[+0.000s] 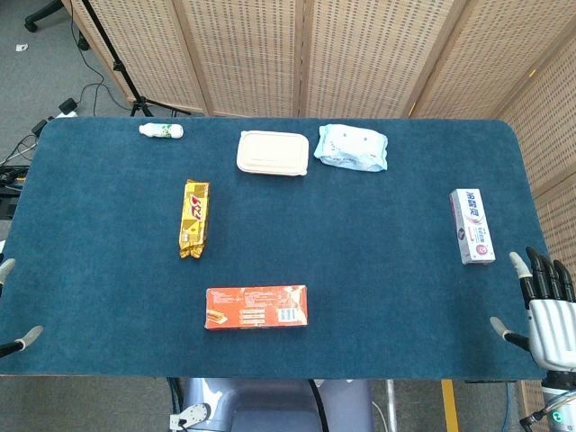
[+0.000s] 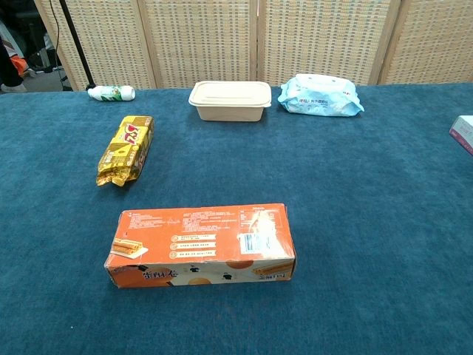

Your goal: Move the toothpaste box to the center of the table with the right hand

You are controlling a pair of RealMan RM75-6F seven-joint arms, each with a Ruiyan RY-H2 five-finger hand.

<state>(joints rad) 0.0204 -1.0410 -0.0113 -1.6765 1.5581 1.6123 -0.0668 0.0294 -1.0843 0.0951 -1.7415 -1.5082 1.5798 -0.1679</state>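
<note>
The toothpaste box (image 1: 472, 225), white with red and blue print, lies flat near the table's right edge; only its corner (image 2: 464, 133) shows at the right border of the chest view. My right hand (image 1: 543, 304) hovers at the table's near right corner, just below the box and apart from it, fingers spread and holding nothing. Only the fingertips of my left hand (image 1: 18, 306) show at the left edge of the head view, spread apart and empty. The chest view shows neither hand.
On the blue table (image 1: 378, 270) lie an orange biscuit box (image 1: 256, 307) near the front, a yellow snack packet (image 1: 193, 217), a beige lidded container (image 1: 272, 152), a wet-wipes pack (image 1: 352, 148) and a small white bottle (image 1: 161, 130). Wicker screens (image 1: 360, 54) stand behind.
</note>
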